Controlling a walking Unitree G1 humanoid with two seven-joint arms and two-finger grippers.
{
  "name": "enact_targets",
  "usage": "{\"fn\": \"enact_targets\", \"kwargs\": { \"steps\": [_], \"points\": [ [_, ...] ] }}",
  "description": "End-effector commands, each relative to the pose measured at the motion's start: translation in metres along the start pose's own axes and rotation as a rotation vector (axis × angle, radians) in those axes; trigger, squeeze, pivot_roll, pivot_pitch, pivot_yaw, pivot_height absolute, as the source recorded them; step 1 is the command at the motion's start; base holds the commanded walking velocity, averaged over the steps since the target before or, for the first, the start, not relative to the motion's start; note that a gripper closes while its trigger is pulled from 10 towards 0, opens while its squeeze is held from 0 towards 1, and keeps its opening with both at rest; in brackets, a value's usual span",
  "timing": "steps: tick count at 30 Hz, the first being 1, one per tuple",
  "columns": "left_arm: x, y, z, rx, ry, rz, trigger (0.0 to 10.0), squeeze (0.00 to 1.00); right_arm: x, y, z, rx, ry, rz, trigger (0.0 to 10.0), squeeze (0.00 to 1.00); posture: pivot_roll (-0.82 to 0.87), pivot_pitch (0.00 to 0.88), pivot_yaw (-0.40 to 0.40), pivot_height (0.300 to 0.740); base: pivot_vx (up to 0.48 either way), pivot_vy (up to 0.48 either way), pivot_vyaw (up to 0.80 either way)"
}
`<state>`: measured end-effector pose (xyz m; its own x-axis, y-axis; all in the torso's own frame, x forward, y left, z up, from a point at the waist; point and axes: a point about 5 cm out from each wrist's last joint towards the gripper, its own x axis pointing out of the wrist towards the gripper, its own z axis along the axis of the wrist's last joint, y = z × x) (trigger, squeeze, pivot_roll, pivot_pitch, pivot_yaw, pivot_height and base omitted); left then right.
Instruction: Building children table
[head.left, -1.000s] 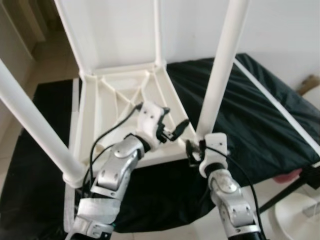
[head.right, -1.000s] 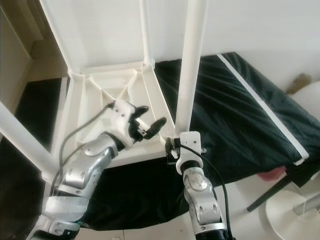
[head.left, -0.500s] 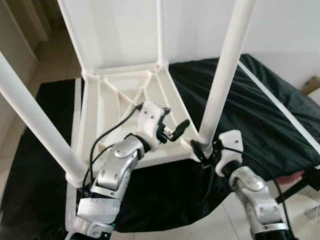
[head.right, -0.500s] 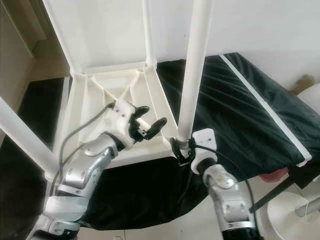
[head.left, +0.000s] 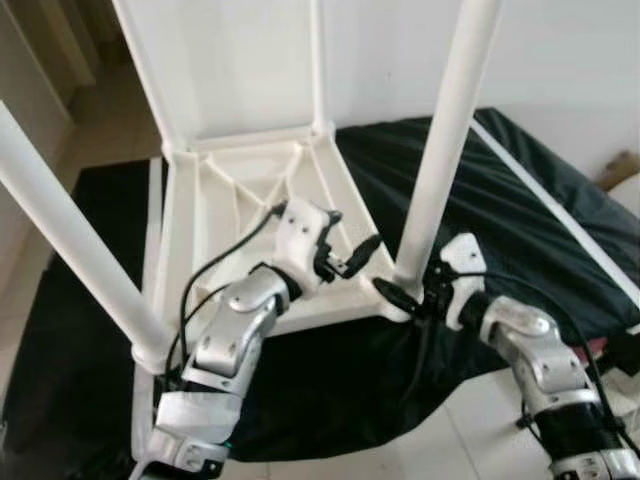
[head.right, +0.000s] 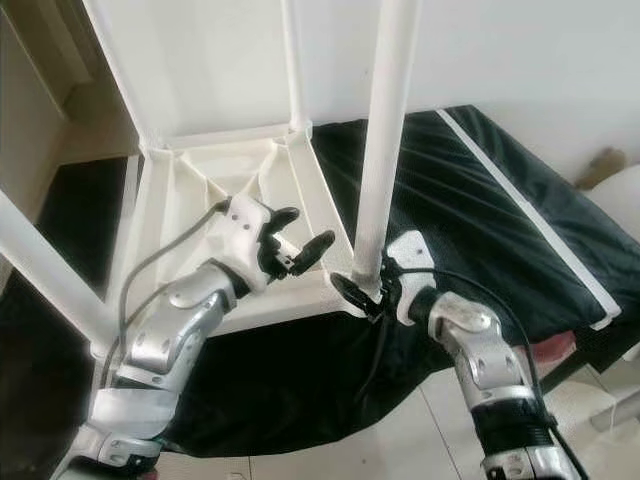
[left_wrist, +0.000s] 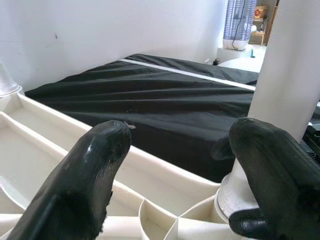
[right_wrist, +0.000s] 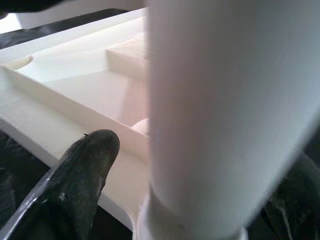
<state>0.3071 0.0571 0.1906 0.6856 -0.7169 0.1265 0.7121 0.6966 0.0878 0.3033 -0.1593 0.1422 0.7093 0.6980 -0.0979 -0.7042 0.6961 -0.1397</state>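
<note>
two hands work at the upturned white table on the black-sheeted bed: right hand open around the near leg at its base, left hand spread above the ribbed underside.

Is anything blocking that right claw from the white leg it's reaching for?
Nothing visible does. The right gripper is already at the base of the near table leg, one finger on each side where it meets the upturned tabletop. The left gripper hovers open over the tabletop nearby.
</note>
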Motion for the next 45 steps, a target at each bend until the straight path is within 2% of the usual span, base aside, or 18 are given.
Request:
{"fn": "enact_targets", "kwargs": {
  "steps": [1,2,3,4,13,19,20,21,24,27,34,36,38,40,43,45],
  "points": [
    [0.001,0.002,0.001,-0.001,0.005,-0.014,10.0,0.00,0.001,0.000,-0.003,-0.004,0.013,0.019,10.0,0.00,0.02,0.000,0.043,0.740,0.000,0.000,0.00],
    [0.001,0.002,0.001,0.001,0.003,-0.010,10.0,0.00,0.002,-0.001,-0.005,-0.013,0.026,0.034,4.9,0.00,0.03,0.000,0.038,0.740,0.000,0.000,0.00],
    [0.001,0.002,0.002,0.002,0.003,-0.007,10.0,0.00,0.002,-0.001,-0.007,-0.019,0.035,0.046,4.9,0.00,0.03,0.000,0.038,0.740,0.000,0.000,0.00],
    [0.000,0.004,0.002,0.002,0.001,0.000,10.0,0.00,0.002,-0.003,-0.008,-0.020,0.041,0.055,0.0,0.00,0.03,0.000,0.033,0.740,0.000,0.000,0.00],
    [-0.001,0.005,0.002,0.000,0.000,0.010,10.0,0.00,-0.002,-0.007,-0.014,-0.018,0.062,0.079,0.0,0.00,0.03,0.000,0.030,0.740,0.000,0.000,0.00],
    [0.001,0.005,0.003,-0.003,-0.005,0.012,10.0,0.00,-0.013,-0.004,-0.023,0.016,0.076,0.049,0.0,0.00,0.03,0.000,0.029,0.740,0.000,0.000,0.00],
    [0.001,0.005,0.002,-0.003,-0.004,0.011,10.0,0.00,-0.014,-0.004,-0.024,0.019,0.079,0.035,10.0,0.00,0.02,0.000,0.030,0.740,0.000,0.000,0.00],
    [0.001,0.003,0.000,-0.003,0.001,-0.001,10.0,0.00,-0.013,0.000,-0.021,0.004,0.038,-0.061,10.0,0.00,0.02,0.000,0.034,0.740,0.000,0.000,0.00],
    [0.001,0.002,-0.001,-0.003,0.004,-0.007,10.0,0.00,-0.012,0.002,-0.020,0.002,0.026,-0.120,10.0,0.00,0.01,0.000,0.037,0.740,0.000,0.000,0.00],
    [0.001,0.003,-0.001,-0.005,0.006,-0.006,10.0,0.00,-0.009,0.009,-0.023,0.026,0.060,-0.150,10.0,0.00,0.01,0.001,0.041,0.740,0.000,0.000,0.00],
    [0.004,0.002,0.001,-0.007,-0.002,-0.013,10.0,0.00,-0.005,0.017,-0.025,0.021,0.084,-0.229,10.0,0.00,0.00,0.002,0.046,0.740,0.000,0.000,0.00],
    [0.004,0.000,0.000,-0.006,0.000,-0.022,10.0,0.00,-0.002,0.020,-0.027,0.065,0.112,-0.327,10.0,0.00,0.00,0.003,0.044,0.740,0.000,0.000,0.00],
    [0.004,0.000,0.000,-0.006,0.000,-0.022,10.0,0.00,-0.002,0.020,-0.027,0.065,0.112,-0.327,10.0,0.00,0.00,0.003,0.044,0.740,0.000,0.000,0.00],
    [0.005,0.000,0.000,-0.006,-0.003,-0.023,10.0,0.00,0.001,0.028,-0.030,0.117,0.130,-0.423,10.0,0.00,0.00,0.000,0.038,0.740,0.000,0.000,0.00],
    [0.006,0.000,0.001,-0.006,-0.006,-0.023,10.0,0.00,0.003,0.032,-0.030,0.137,0.135,-0.451,10.0,0.00,0.00,0.001,0.036,0.740,0.000,0.000,0.00],
    [0.008,-0.001,0.002,-0.005,-0.010,-0.030,10.0,0.00,0.008,0.041,-0.030,0.178,0.138,-0.507,10.0,0.00,0.00,0.000,0.033,0.740,0.000,0.000,0.00]
  ]
}}
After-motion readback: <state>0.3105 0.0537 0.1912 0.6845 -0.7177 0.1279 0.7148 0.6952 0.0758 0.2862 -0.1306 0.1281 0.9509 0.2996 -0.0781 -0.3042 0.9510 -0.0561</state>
